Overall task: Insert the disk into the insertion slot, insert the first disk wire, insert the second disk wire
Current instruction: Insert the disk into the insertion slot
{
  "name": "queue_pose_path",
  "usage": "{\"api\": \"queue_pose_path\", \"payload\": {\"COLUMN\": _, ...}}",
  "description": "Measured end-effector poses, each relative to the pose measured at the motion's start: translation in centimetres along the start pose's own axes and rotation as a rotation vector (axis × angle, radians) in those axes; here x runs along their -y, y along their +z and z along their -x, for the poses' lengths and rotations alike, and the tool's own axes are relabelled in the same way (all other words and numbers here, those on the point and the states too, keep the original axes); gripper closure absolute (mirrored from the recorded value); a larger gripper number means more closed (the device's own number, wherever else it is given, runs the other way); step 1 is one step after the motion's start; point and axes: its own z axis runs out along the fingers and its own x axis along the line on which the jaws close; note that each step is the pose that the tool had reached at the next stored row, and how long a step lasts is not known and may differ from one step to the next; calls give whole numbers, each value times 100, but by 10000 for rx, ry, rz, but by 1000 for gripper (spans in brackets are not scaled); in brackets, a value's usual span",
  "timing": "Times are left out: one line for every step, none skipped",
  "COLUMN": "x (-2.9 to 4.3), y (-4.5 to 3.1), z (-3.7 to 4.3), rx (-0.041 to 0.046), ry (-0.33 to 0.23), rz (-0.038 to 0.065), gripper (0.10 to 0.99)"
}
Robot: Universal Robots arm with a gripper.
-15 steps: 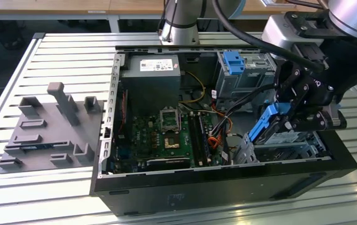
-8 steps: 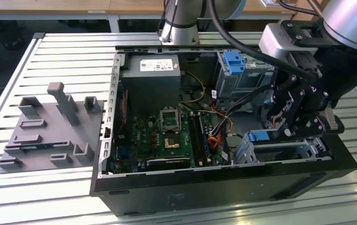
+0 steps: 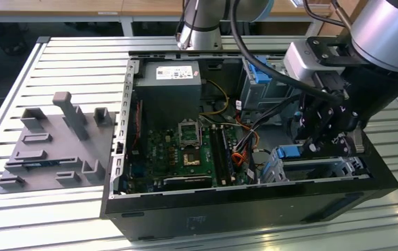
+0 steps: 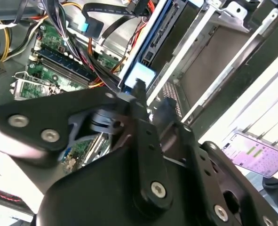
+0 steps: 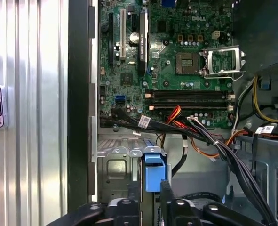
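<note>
Your arm's broad silver-grey wrist joint fills the exterior view at one o'clock, and a slimmer silver-grey tube of the same arm stands at twelve. A thick black cable curves between them and runs on to a light grey box bolted at the joint's nine o'clock side. At the box's five o'clock comes the matte black gripper. In the second wrist view its flat black link bars have rounded ends and carry round silver screws.

Robotics lab or workshop, slotted aluminium bench, open computer case (motherboard exposed), grey fixture block
</note>
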Motion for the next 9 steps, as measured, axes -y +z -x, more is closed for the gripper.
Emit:
{"api": "queue_pose_path", "payload": {"x": 0, "y": 16, "z": -1, "rx": 0, "ry": 1, "rz": 0, "gripper": 784}}
{"api": "queue_pose_path", "payload": {"x": 1, "y": 29, "z": 0, "rx": 0, "ry": 0, "rz": 0, "gripper": 784}}
{"api": "queue_pose_path", "payload": {"x": 1, "y": 38, "z": 3, "rx": -1, "ry": 0, "rz": 0, "gripper": 843}}
{"api": "queue_pose_path", "payload": {"x": 1, "y": 47, "z": 7, "rx": -1, "ry": 0, "rz": 0, "gripper": 898}}
{"api": "queue_pose_path", "payload": {"x": 1, "y": 54, "z": 14, "rx": -2, "ry": 0, "rz": 0, "gripper": 898}}
{"api": "queue_pose_path", "payload": {"x": 1, "y": 62, "z": 18, "rx": 0, "ry": 0, "rz": 0, "gripper": 957}}
{"api": "queue_pose_path", "payload": {"x": 1, "y": 69, "z": 20, "rx": 1, "ry": 0, "rz": 0, "gripper": 957}}
{"api": "queue_pose_path", "payload": {"x": 1, "y": 76, "z": 22, "rx": 1, "ry": 0, "rz": 0, "gripper": 980}}
{"api": "queue_pose_path", "payload": {"x": 1, "y": 82, "z": 23, "rx": 0, "ry": 0, "rz": 0, "gripper": 980}}
